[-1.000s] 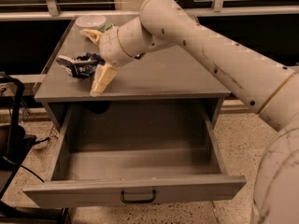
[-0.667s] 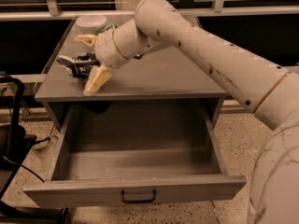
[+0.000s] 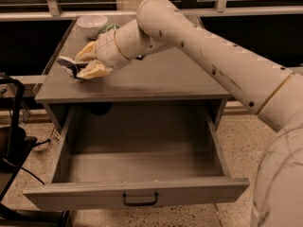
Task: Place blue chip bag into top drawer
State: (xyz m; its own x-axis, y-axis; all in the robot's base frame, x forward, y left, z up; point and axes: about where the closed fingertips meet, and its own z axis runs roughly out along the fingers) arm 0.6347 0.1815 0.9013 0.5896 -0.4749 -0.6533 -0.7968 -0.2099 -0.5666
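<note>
Shifted left, the gripper — fingers apart — straddles the blue chip bag on the cabinet.

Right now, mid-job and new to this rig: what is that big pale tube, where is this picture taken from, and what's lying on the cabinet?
The pale tube is the robot's single arm, reaching in from the right. At its end is the gripper, low over the left side of the grey cabinet top.

There is only one camera view. It looks down on the cabinet from the front; where the camera is mounted is not on record.

Right at the gripper lies the blue chip bag, near the left edge. I cannot tell whether it is gripped yet. Further back stand a white bowl and something green, mostly hidden behind the arm.

Below, the top drawer is pulled open, its small black handle facing the camera.
</note>
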